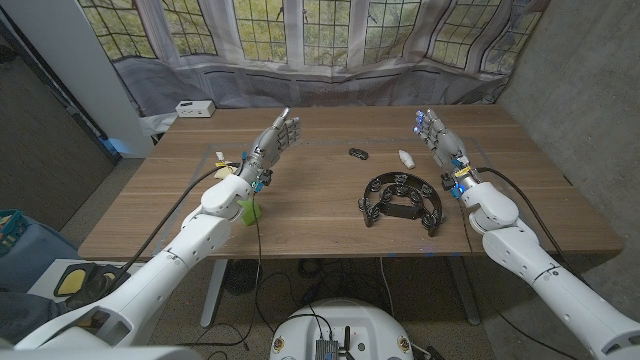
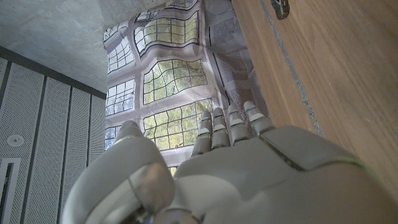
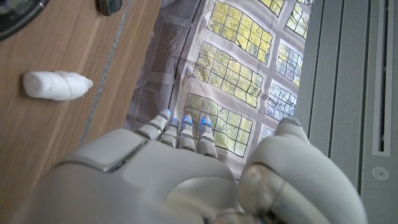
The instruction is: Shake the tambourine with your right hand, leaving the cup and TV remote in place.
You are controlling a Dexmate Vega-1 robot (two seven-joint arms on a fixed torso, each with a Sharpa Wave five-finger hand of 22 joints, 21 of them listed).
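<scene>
The black tambourine (image 1: 400, 197) lies on the wooden table (image 1: 320, 215), right of centre, with a black oblong piece (image 1: 403, 210) inside its ring. My right hand (image 1: 436, 134) is raised beyond and to the right of it, fingers stretched out, holding nothing. A slice of the tambourine's rim (image 3: 12, 15) shows past my right hand (image 3: 174, 180). My left hand (image 1: 276, 138) is raised over the table's left half, fingers extended and empty; the left wrist view shows its palm side. A green cup (image 1: 248, 212) peeks out beside my left forearm, partly hidden by it.
A small dark object (image 1: 358, 153) and a white lump (image 1: 406, 157) lie beyond the tambourine; the lump (image 3: 57, 85) is near my right hand. A white box (image 1: 194, 108) sits at the far left corner. A curtain with a window print hangs behind the table.
</scene>
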